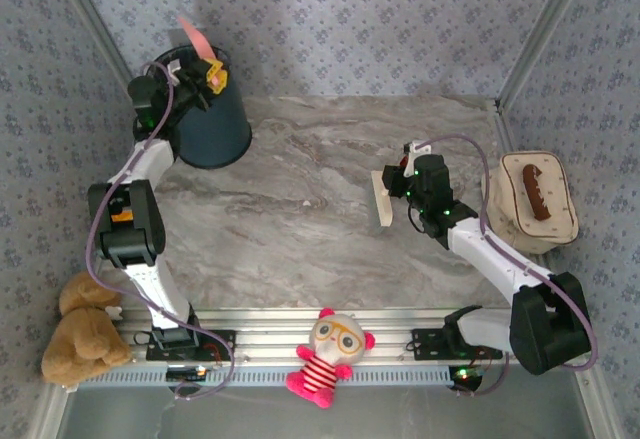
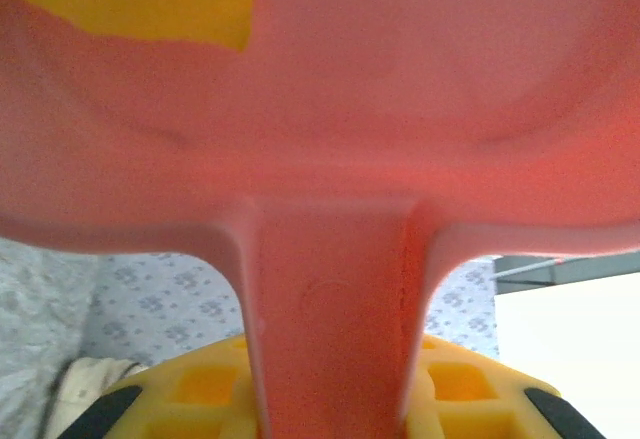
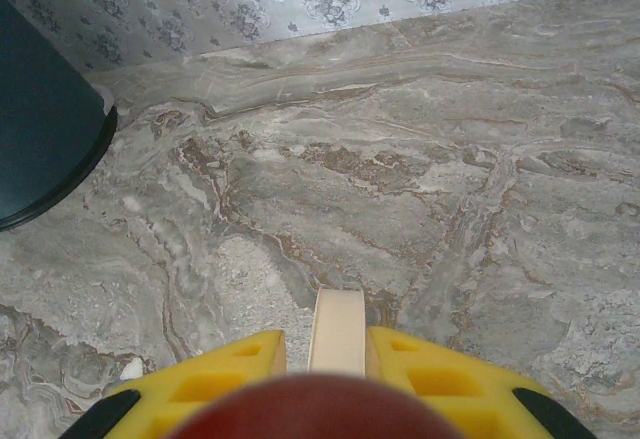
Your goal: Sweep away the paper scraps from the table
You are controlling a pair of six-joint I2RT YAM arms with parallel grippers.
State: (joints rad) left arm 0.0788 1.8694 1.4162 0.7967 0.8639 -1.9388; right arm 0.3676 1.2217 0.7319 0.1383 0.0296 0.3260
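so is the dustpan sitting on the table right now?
No, the left gripper holds the pink dustpan up at the mouth of the dark bin, off the table.

One dark bin. One pink dustpan above bin. One cream brush right of bin. One cream bag far right of bin, one brown item on top. Two plush toys: brown dog, striped doll. One desk.
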